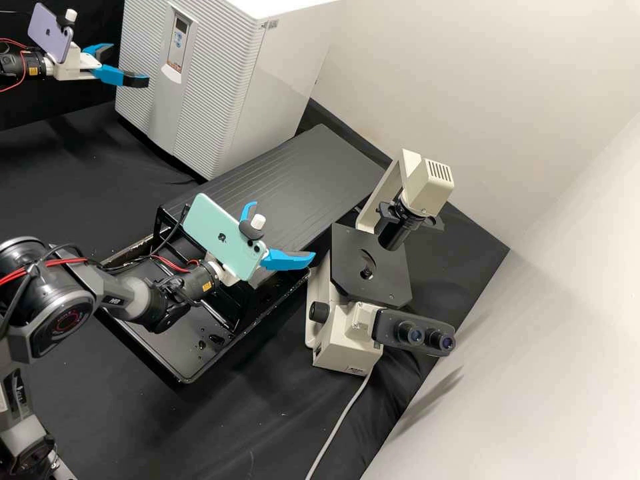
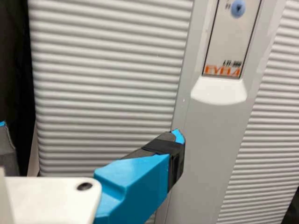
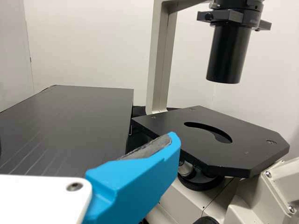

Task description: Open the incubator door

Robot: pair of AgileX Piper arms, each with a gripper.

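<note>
Left wrist view: incubator point(image 2: 110, 84); orange lettering point(image 2: 223, 70)

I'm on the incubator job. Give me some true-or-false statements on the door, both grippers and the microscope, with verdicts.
1. The incubator door is wide open. False: it is closed.
2. The left gripper is at the front of the incubator. True.
3. The left gripper's fingers are pressed shut together. False: they are spread apart.
4. The right gripper is open, with nothing between its fingers. True.
5. The microscope has toppled onto its side. False: it stands upright on the bench.
6. The incubator's control panel is on its front. True.
</note>
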